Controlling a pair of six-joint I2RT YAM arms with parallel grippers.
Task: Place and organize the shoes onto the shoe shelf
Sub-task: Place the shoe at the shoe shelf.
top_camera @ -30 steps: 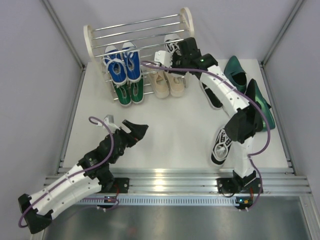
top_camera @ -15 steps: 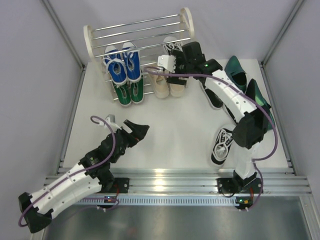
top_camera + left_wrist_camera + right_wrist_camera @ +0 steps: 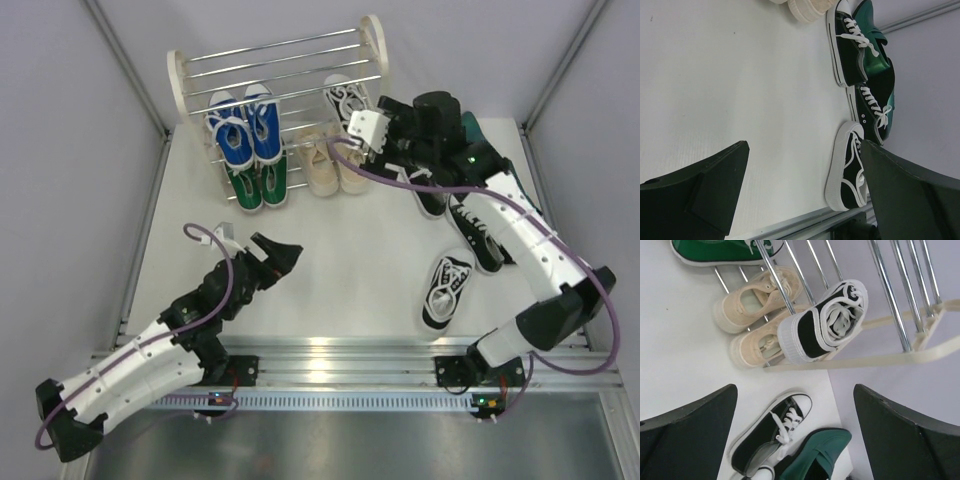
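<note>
Seven shoes on shoe shelf (image 3: 275, 60), at table's 12 o'clock: blue pair (image 3: 245, 130), green pair (image 3: 258, 185) at its 6, beige pair (image 3: 335, 170) at 3 of green pair, single black-white sneaker (image 3: 347, 100) at 12 of beige pair. Right gripper (image 3: 794, 392) near that sneaker's 4 o'clock, jaws wide, empty. Three loose black-white sneakers (image 3: 445, 290) on table, 3 to 4 o'clock. Dark green dress shoe (image 3: 815, 445) beside them. Left gripper (image 3: 283, 250) at 7 o'clock, jaws spread, holding nothing.

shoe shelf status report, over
Left gripper, right gripper open, empty. Black-and-white sneaker on shoe shelf, right end. Three black sneakers, green dress shoes on table. No obstruction.
</note>
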